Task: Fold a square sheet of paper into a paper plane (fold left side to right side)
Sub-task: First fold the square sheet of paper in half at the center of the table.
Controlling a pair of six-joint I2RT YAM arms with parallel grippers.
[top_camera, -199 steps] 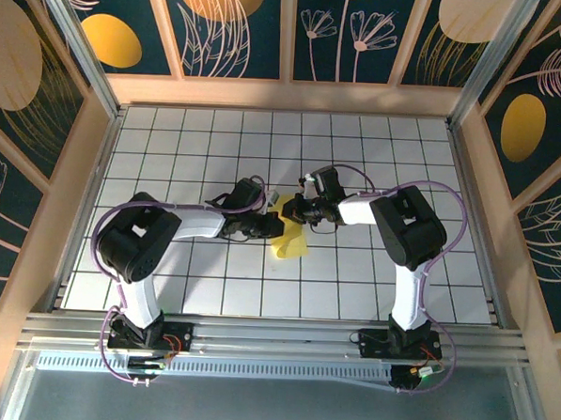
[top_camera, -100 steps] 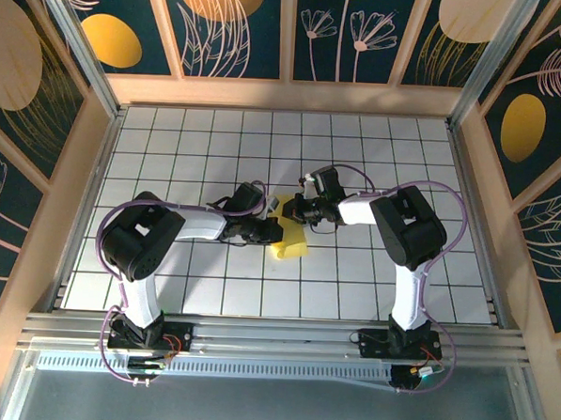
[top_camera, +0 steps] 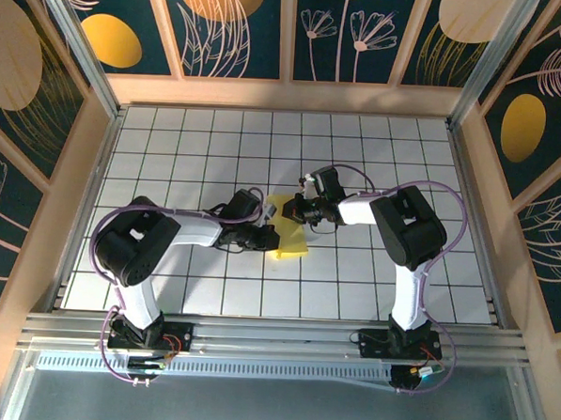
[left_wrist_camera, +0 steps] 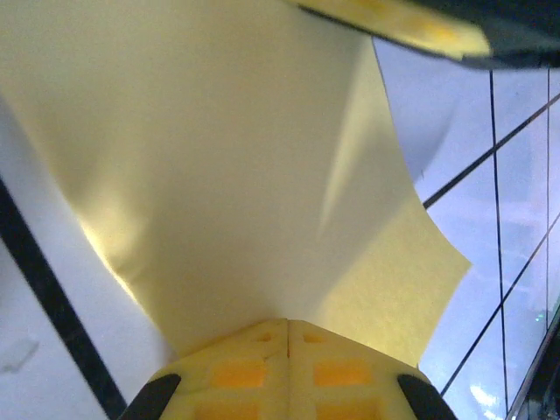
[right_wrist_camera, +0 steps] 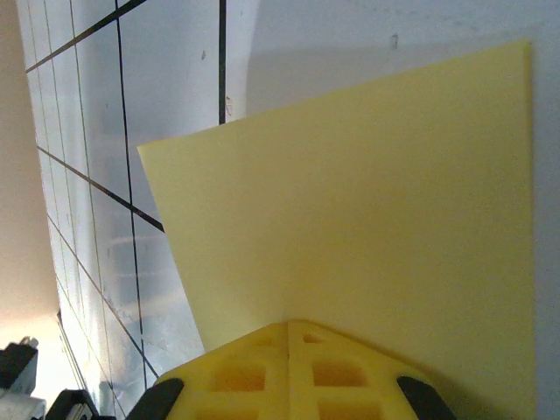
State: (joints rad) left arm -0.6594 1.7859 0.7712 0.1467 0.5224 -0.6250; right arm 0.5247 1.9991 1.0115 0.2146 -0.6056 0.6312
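Obs.: the square sheet of paper (top_camera: 293,241) sits at about the centre of the white gridded counter (top_camera: 171,148), between the two end effectors.

- From above it looks narrower than it is tall. I judge it is partly turned over on itself rather than flat. No finished crease can be made out.
- Left end effector (top_camera: 268,236) is at the sheet's 9 o'clock edge. In the left wrist view its yellow pads are closed together (left_wrist_camera: 287,328) and pinch the paper (left_wrist_camera: 219,175). The paper rises off the tiles in a soft bow, with one free corner toward 3 o'clock.
- Right end effector (top_camera: 295,211) is at the sheet's 12 o'clock end. In the right wrist view it is likewise clamped shut (right_wrist_camera: 289,325) on an edge of the sheet (right_wrist_camera: 367,201), which lies flatter and straighter there.

Why held so (judgement): the right grip probably anchors the sheet so it cannot slide. The left grip has the side that must go over toward 3 o'clock. The bow suggests the fold is mid-travel, with no crease pressed yet.

Pose:
- Left arm: its elbow bulk is out toward 8 o'clock, and the forearm runs low across the tiles toward 3 o'clock.
- Right arm: it stands up from its base at 5 o'clock, and the forearm reaches toward 9 o'clock. The wrists nearly meet.
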